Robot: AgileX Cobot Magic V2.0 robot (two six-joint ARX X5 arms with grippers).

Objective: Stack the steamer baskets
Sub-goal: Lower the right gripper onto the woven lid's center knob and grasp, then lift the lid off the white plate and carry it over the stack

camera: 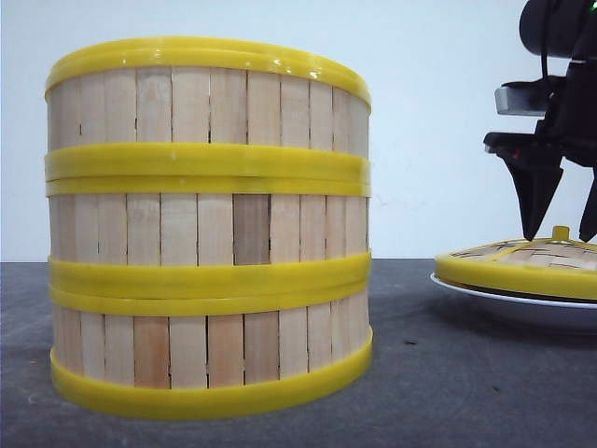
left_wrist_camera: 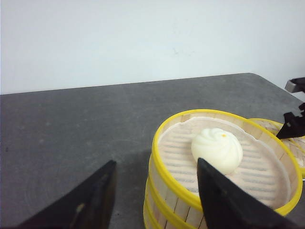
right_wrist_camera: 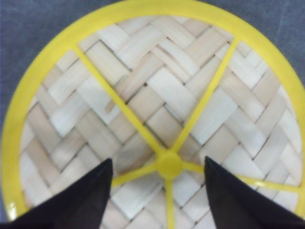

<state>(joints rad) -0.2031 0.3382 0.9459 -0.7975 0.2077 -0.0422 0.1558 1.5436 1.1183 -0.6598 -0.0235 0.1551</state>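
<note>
Front view shows the three steamer baskets (camera: 209,229) already stacked in one column on the dark counter (camera: 438,373), their yellow rims meeting pairwise and the walls lining up. To the right, well apart from the stack, a flat woven lid (camera: 522,261) lies on a white plate (camera: 508,303), and the right gripper (camera: 560,219) hangs directly over it with its black fingers spread, their tips just above the lid's surface on either side of the small yellow knob (camera: 561,232). Left wrist view looks down past the left gripper (left_wrist_camera: 155,200), whose jaws stand wide apart and hold nothing; one finger overlaps the near rim of the top basket, and I cannot tell whether it touches. Inside that basket sits a white bun (left_wrist_camera: 217,149). Right wrist view is filled by the lid, with the knob centred between the spread fingers and nothing yet pinched. The stacking itself looks finished; what seems left is the lid, and the telling relation is that the knob sits straight below the right gripper, between its jaws, while the stack lies off to that arm's left, nearer the left arm.
</note>
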